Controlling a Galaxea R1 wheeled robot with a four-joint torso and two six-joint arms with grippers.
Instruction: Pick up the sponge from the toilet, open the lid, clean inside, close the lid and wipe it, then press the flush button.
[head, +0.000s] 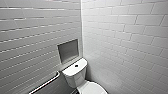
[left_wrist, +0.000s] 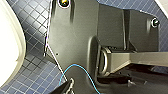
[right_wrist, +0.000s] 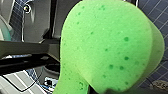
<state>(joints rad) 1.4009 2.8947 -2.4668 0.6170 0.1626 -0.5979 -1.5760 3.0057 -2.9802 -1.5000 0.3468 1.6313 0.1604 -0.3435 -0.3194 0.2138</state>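
right gripper (right_wrist: 106, 91) | pinching sponge (right_wrist: 107, 45) (squeezed at its base) | toilet (head: 75, 73) ahead

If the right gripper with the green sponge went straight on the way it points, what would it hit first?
The sponge leads, so it would touch first. Behind it shows dark blue tiled floor, so it would probably meet the floor, though the depth is unclear.

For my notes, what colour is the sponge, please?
The sponge is bright green, clearest in the right wrist view.
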